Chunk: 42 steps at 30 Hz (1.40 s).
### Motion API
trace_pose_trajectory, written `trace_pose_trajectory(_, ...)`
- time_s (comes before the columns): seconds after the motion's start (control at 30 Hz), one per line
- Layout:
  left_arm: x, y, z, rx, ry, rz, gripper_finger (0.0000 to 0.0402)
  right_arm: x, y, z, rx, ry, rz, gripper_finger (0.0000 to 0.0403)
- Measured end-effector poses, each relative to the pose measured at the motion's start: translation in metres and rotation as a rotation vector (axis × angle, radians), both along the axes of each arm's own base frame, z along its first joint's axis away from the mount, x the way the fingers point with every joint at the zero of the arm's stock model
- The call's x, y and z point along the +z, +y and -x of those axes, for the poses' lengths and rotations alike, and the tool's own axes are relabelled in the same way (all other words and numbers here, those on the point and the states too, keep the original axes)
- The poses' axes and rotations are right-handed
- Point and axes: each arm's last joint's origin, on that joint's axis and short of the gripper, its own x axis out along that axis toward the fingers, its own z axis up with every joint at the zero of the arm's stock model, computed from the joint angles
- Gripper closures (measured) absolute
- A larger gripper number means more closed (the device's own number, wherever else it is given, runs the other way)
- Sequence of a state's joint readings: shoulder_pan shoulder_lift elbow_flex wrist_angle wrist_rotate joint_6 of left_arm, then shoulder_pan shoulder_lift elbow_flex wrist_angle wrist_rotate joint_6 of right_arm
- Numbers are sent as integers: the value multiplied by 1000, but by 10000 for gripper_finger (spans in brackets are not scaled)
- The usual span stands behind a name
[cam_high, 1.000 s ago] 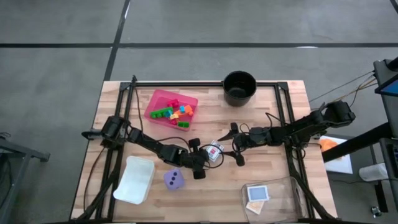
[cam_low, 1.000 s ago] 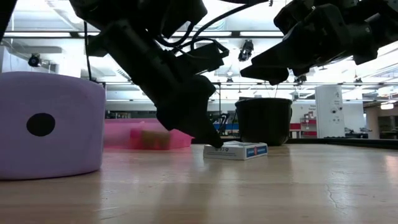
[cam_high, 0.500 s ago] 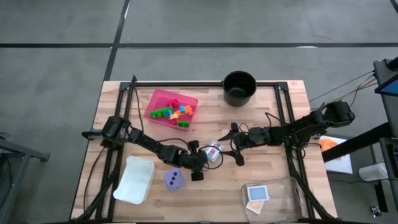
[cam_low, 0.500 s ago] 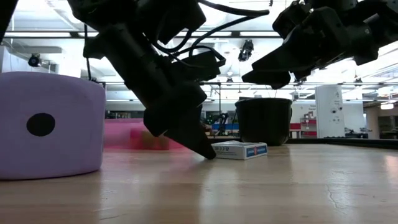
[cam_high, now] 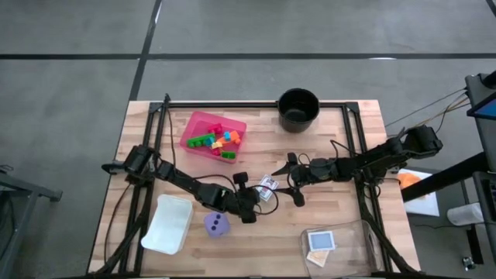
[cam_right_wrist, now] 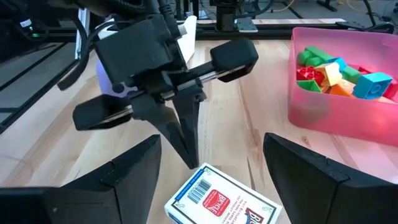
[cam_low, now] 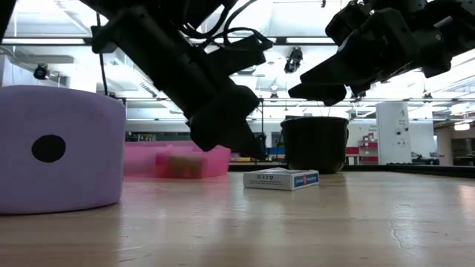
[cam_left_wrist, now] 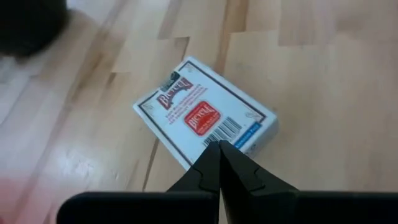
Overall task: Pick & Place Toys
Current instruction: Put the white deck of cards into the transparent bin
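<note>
A white-and-red card box (cam_high: 268, 186) lies flat on the table's middle; it also shows in the left wrist view (cam_left_wrist: 205, 121) and the low view (cam_low: 282, 179). My left gripper (cam_high: 258, 194) is shut, with its tips (cam_low: 252, 152) just above the box's near-left edge, clear of it. My right gripper (cam_high: 293, 180) is open and hangs higher (cam_low: 320, 87), on the box's right side. The purple die (cam_high: 217, 225) sits on the table near the front. Coloured bricks (cam_high: 218, 140) lie in the pink tray (cam_high: 195, 124). A blue and an orange card (cam_high: 320, 243) lie in a clear tray.
A black round pot (cam_high: 298, 108) stands at the far edge. A white tub (cam_high: 168, 223) lies at the near left. The clear tray (cam_high: 349, 232) sits at the near right. Bare wood lies between the card box and the near edge.
My shut left gripper has risen from the table beside the card box's left edge and now hangs just above it. The card box has stayed in place.
</note>
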State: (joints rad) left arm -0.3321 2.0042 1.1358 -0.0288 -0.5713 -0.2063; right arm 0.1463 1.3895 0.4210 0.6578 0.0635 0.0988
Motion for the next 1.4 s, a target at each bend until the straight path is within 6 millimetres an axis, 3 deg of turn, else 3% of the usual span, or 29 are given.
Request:
trace_pose_trajectory(0.4,-22,10,-3,28,22,23,396,0,0,0,0,-3,0,119)
trace_pose_trajectory(1.17,-27,9,2,25,95,157,396,0,0,0,-3,1,-8,119)
trace_pose_trajectory(1.4,-27,9,3,26,95,160,396,-7,-9,4,-77,110,-99,119)
